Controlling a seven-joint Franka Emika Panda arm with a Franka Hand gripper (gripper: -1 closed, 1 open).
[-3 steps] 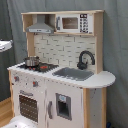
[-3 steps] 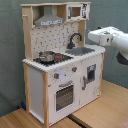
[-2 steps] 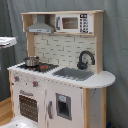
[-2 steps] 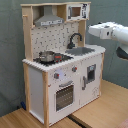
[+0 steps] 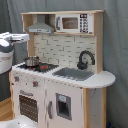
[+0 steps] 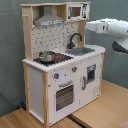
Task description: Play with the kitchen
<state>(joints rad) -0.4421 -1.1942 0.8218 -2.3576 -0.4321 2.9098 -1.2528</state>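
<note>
Wood floor (image 6: pixel 100 107) and grey curtain (image 5: pixel 116 45) around the kitchen (image 6: pixel 65 75).

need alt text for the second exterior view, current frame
A white and light-wood toy kitchen stands on a wooden floor, with a pot on its stovetop, a black faucet over a grey sink, a hood and a small microwave. A white robot arm reaches in from the second exterior view's right, level with the upper shelf.

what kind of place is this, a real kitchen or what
Probably a lab or studio setup, not a real kitchen: a toy play kitchen stands on a wooden floor before a grey curtain, with a robot arm beside it.
</note>
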